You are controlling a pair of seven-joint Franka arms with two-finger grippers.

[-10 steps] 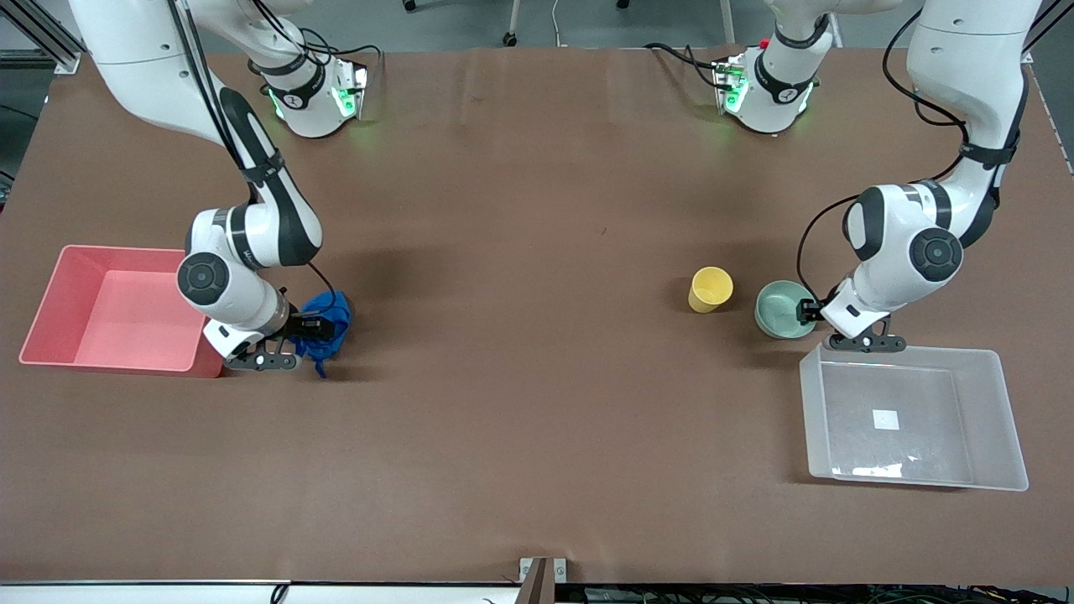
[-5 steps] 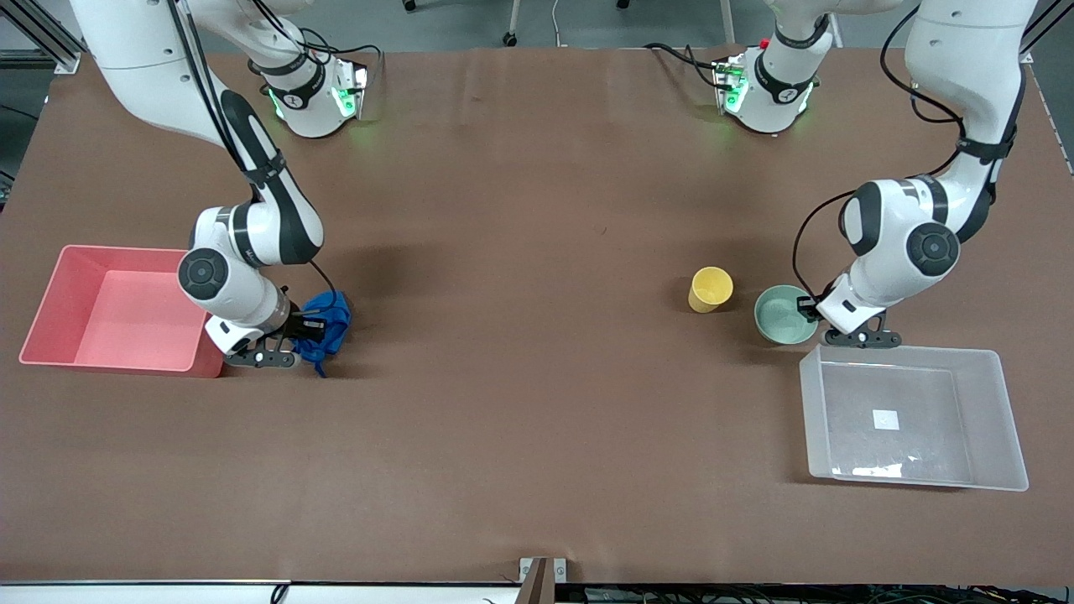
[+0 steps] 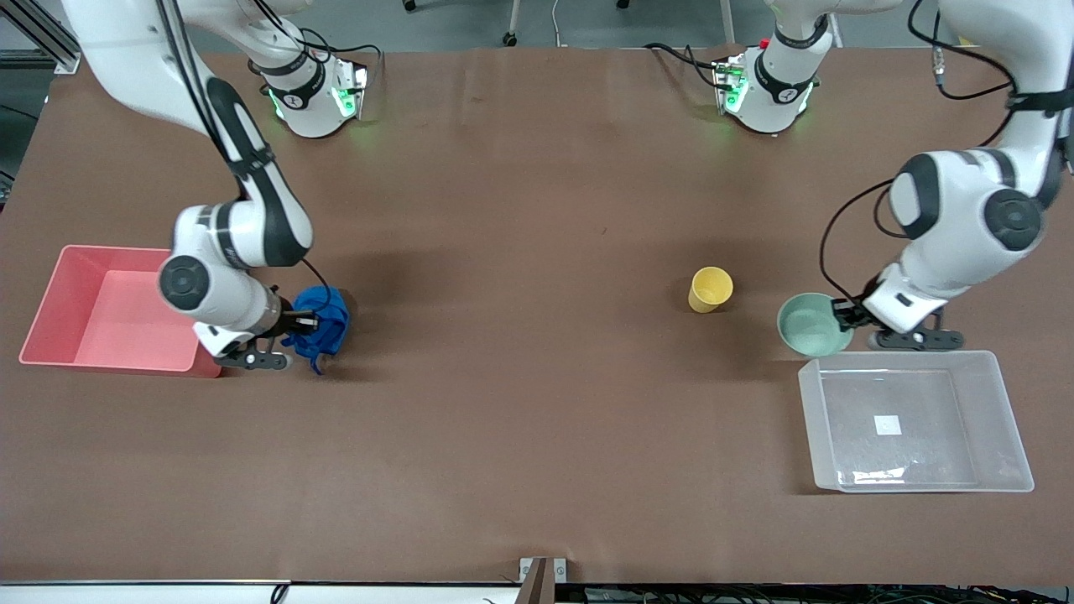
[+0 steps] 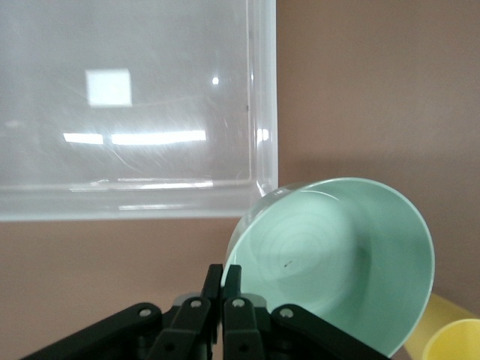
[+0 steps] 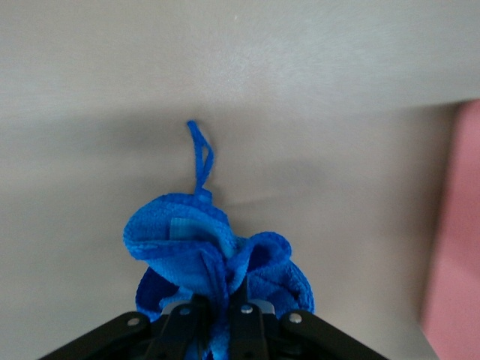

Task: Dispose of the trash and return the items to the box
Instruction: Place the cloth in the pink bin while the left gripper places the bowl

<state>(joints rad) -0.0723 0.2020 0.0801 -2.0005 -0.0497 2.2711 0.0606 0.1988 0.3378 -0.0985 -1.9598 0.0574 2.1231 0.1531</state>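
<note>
Tilting in left gripper: green bowl, mouth facing camera.

Readable text: none anywhere.
Sticker on the box floor: white square sticker, blank, no lettering legible.
Arms, bin, cup, bowl: no legible markings.

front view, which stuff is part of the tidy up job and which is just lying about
Part of the job:
- blue cloth wad, pinched in the right claw
- mint-green bowl, rim pinched in the left claw, lifted and tilted
- yellow cup, standing on the table
- clear tub, nothing in it yet
- pink bin, also holding nothing

Just lying about:
- nothing else on the brown table
</note>
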